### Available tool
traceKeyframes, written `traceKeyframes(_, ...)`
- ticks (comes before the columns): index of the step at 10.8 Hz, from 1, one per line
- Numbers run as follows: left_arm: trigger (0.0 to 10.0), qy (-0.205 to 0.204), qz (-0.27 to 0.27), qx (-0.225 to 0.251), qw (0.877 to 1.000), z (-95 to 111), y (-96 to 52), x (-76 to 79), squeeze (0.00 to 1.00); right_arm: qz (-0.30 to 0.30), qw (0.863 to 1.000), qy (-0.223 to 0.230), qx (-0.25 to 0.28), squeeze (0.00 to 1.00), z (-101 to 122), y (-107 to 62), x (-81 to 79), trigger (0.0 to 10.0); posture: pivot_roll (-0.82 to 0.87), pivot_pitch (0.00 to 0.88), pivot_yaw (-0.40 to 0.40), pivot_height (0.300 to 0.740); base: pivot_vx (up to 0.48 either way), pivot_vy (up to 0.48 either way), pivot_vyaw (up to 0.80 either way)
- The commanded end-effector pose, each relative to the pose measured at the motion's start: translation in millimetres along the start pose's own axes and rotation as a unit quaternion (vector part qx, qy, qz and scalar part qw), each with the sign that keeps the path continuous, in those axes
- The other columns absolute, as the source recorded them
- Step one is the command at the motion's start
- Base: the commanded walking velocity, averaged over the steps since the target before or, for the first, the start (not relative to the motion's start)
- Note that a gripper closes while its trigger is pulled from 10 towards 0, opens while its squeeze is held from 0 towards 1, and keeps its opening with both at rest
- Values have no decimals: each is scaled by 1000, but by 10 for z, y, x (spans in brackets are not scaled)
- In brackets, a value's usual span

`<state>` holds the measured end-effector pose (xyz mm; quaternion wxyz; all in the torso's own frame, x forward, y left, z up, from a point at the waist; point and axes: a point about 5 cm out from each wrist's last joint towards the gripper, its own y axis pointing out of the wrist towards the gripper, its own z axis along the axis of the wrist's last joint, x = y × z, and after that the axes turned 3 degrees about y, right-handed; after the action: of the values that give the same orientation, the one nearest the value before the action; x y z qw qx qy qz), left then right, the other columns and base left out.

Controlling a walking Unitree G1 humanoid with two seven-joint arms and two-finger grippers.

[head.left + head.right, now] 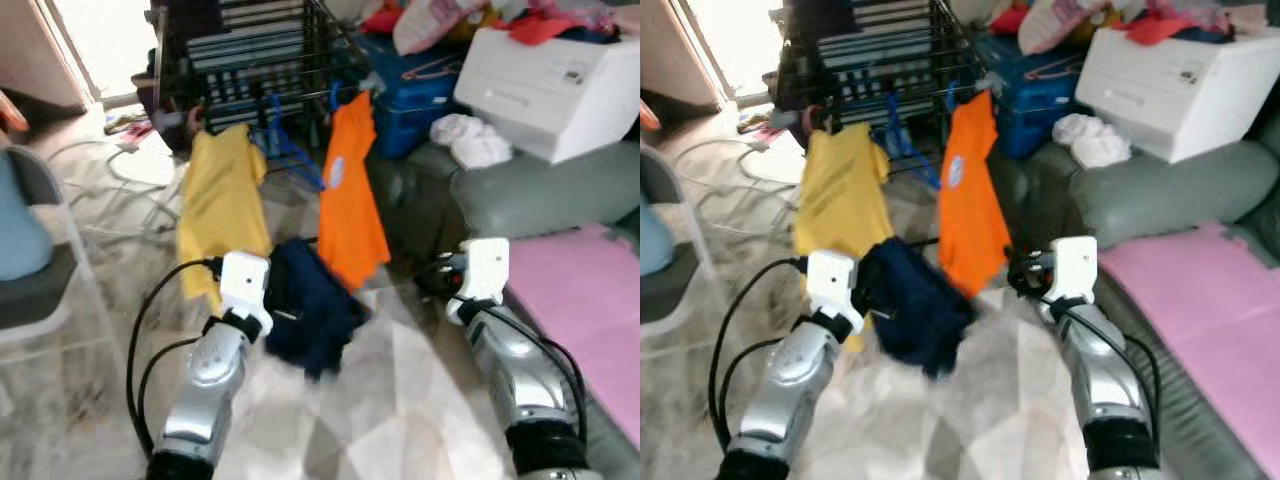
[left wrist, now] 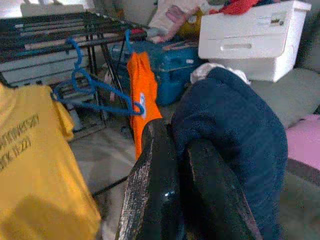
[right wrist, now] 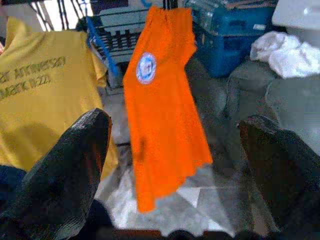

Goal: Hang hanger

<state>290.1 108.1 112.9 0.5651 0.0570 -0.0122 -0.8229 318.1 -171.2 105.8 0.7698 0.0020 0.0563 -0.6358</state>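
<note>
Nearest me, my left gripper (image 2: 175, 200) was clamped on a dark blue garment (image 1: 310, 305); my right gripper (image 3: 175, 165) was spread wide, holding nothing. Beyond hung a yellow shirt (image 1: 220, 205) with partly legible "Anniversary" lettering and an orange shirt (image 1: 350, 190) with a round badge. An empty blue hanger (image 2: 92, 92) hung between them on the rack (image 1: 250, 50).

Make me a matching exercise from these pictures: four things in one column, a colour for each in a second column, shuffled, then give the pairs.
Things
1. Garment held by the left gripper
2. Shirt with a round badge hanging from the drying rack
3. Shirt with printed lettering hanging from the rack
4. Bare hanger on the rack

Colours
A. Blue
B. Orange
C. Dark navy
D. Yellow

Pairs: 1-C, 2-B, 3-D, 4-A
</note>
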Motion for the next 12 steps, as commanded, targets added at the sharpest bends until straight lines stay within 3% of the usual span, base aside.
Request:
traceKeyframes(1, 10000, -1, 10, 3, 1000, 43, -9, -96, 0, 23, 1000, -2, 14, 0, 57, 38, -132, 10000, -128, 0, 67, 740, 277, 394, 0)
traceKeyframes(3, 10000, 1, 8, -1, 1000, 36, -9, -94, 0, 23, 1000, -2, 14, 0, 55, 35, -141, 10000, -126, 0, 68, 740, 0, 452, 416)
traceKeyframes(8, 10000, 8, 9, -8, 1000, 21, -25, -97, 0, 19, 1000, 0, 13, 0, 41, 28, -144, 10000, -124, 0, 72, 740, 0, 452, 0)
traceKeyframes(12, 10000, -14, 7, 7, 1000, 51, -39, -67, 0, 12, 1000, 6, 7, 0, 31, 13, -113, 10000, -130, 0, 67, 740, 0, 0, 0)
